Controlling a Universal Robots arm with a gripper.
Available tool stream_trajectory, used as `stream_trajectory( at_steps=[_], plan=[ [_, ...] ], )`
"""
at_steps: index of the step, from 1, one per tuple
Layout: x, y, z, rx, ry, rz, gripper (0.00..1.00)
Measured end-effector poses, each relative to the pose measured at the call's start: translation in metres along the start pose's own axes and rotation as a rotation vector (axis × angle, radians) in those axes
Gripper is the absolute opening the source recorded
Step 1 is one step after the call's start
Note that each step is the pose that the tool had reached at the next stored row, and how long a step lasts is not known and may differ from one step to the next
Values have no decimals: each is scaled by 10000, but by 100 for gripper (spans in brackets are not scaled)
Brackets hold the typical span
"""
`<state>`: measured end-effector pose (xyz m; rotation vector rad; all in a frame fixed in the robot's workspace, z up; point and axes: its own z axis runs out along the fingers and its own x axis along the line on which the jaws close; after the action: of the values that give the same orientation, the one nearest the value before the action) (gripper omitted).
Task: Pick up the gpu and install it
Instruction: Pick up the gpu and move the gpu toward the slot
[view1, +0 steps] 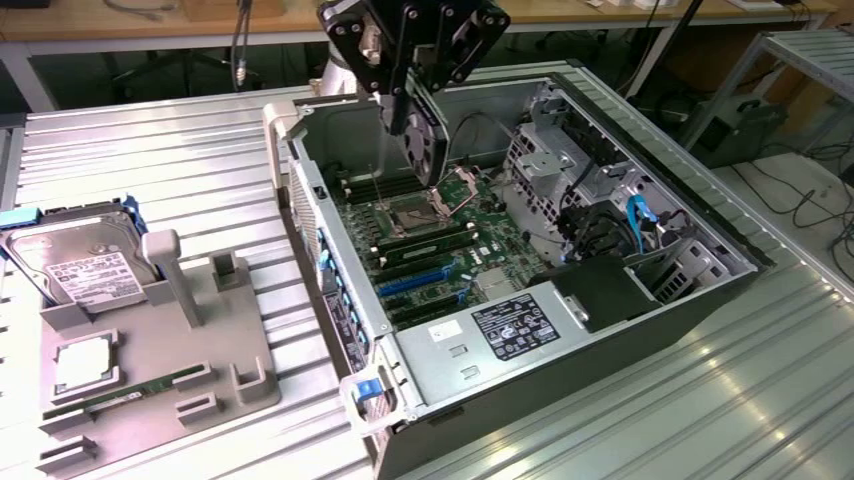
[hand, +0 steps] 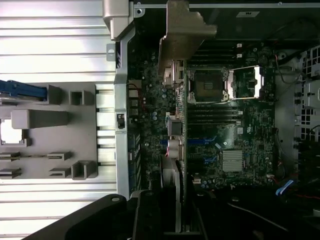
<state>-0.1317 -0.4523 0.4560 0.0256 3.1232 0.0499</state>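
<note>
The gpu (view1: 424, 145) hangs upright, clamped in the jaws of the gripper (view1: 404, 100), over the motherboard (view1: 441, 240) inside the open computer case (view1: 694, 320). Pickup looks done. Installing is in hand and calls for lining its edge with a blue slot (view1: 414, 282).

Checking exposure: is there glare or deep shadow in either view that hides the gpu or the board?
Exterior view: the ribbed table glares toward the exterior view's right, while the gpu and motherboard are evenly lit. Wrist view: the table is washed out white, the motherboard is dim, and the gpu's bracket catches grey light.
</note>
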Motion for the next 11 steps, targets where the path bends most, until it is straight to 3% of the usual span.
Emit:
stream_trajectory(
  at_steps=[11],
  plan=[
    [-177, 3, 3, 0, 0, 0, 28]
  ],
)
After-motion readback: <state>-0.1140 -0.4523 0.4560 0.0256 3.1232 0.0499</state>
